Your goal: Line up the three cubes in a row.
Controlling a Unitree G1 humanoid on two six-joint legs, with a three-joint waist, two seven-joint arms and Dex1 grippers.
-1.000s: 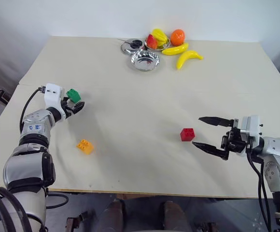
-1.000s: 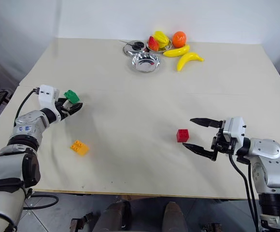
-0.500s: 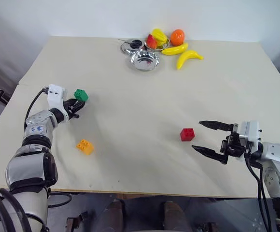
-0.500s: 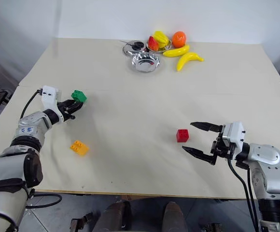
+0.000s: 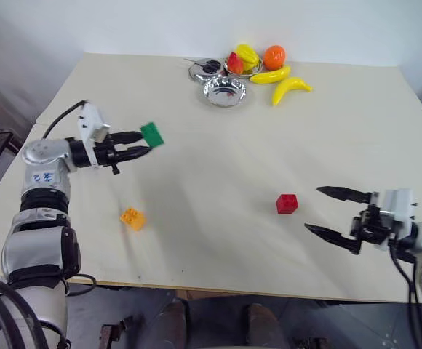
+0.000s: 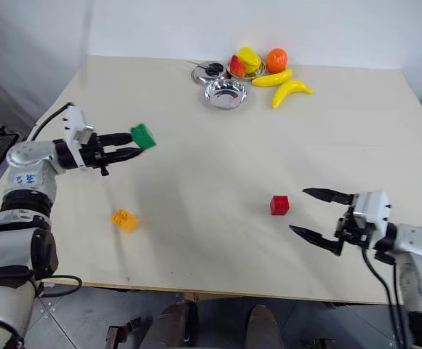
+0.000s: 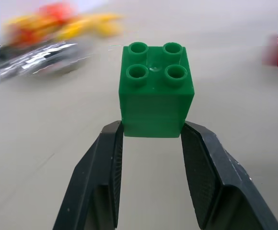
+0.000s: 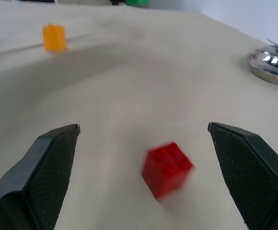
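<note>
Your left gripper (image 5: 147, 143) is clamped on the green cube (image 5: 152, 134), holding it clear above the table (image 5: 196, 167), while your right gripper (image 5: 329, 214) stands spread wide and empty just beside the red cube (image 5: 287, 203). The orange-yellow cube (image 5: 132, 218) lies on the table near the front left. Your left wrist view shows the green cube's four studs facing up between the finger pads (image 7: 111, 158), and your right wrist view shows the red cube (image 8: 167, 167) lying between its fingertips but ahead of them, apart from both.
</note>
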